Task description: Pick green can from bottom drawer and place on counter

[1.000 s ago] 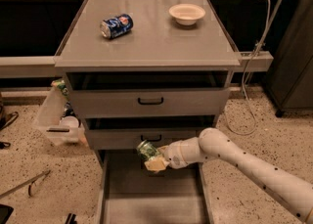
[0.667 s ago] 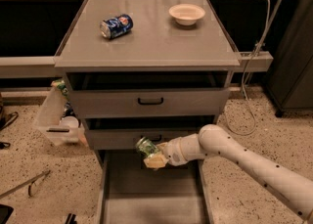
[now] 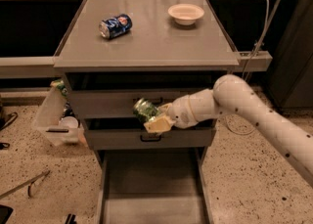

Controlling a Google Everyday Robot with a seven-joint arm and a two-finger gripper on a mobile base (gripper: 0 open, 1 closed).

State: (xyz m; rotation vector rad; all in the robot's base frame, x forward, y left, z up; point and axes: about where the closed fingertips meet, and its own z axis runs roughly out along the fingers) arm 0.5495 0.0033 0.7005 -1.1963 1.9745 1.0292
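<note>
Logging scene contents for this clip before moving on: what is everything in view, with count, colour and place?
green can: one, shiny green, held in the air in front of the two upper drawers
blue can: one, blue, lying on its side on the counter, back left
bowl: one, white, on the counter, back right
counter: one, grey, top of the cabinet
bottom drawer: one, grey, lowest, pulled out
upper drawers: two, grey with dark handles, above the bottom drawer
plastic bin: one, clear, on the floor left of the cabinet
arm: one, white, reaching in from the right
gripper: one, pale, in front of the upper drawers, jaws shut on the green can
</note>
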